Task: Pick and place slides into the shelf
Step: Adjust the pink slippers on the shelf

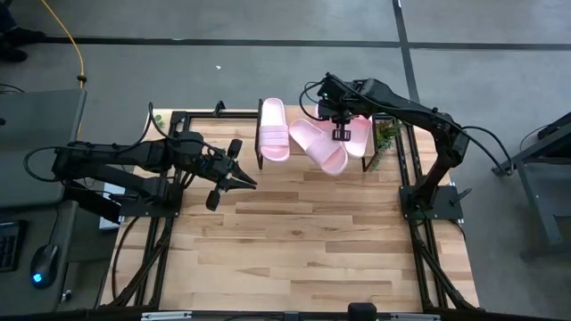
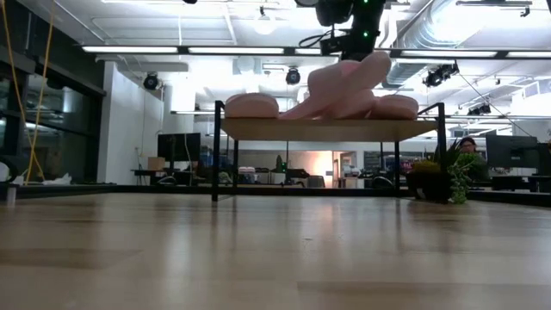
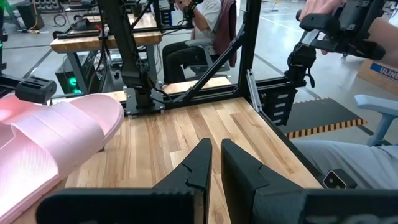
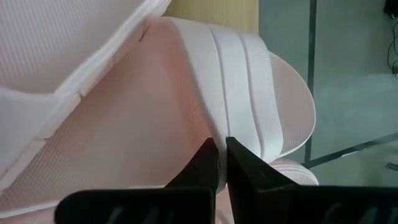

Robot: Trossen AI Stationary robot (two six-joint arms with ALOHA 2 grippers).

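Observation:
Four pale pink slides show on the shelf point(image 2: 327, 129) at the table's far edge. One lies straight point(image 1: 273, 129), one lies askew point(image 1: 318, 145), and two are partly under my right gripper point(image 1: 342, 134). In the low view the askew slide point(image 2: 336, 86) leans tilted on the others. A further pink rim point(image 4: 297, 171) peeks out below the ribbed-strap slide point(image 4: 249, 93). My right gripper point(image 4: 221, 163) is shut, pointing down over that slide. My left gripper point(image 1: 239, 175) is shut and hovers over the tabletop, left of the shelf; its wrist view shows a slide point(image 3: 56, 143) nearby. My right gripper comes from above with its shut fingertips point(image 4: 206, 163) at the footbed beside the ribbed strap's edge point(image 4: 208, 127) of the slide on the shelf. Whether the tips touch it, I cannot tell.
A small green plant point(image 1: 385, 138) stands at the shelf's right end. Black frame rails run along the table's left and right sides. The bare wooden tabletop point(image 1: 294, 241) stretches toward the near edge. A person point(image 3: 205, 25) sits beyond the table.

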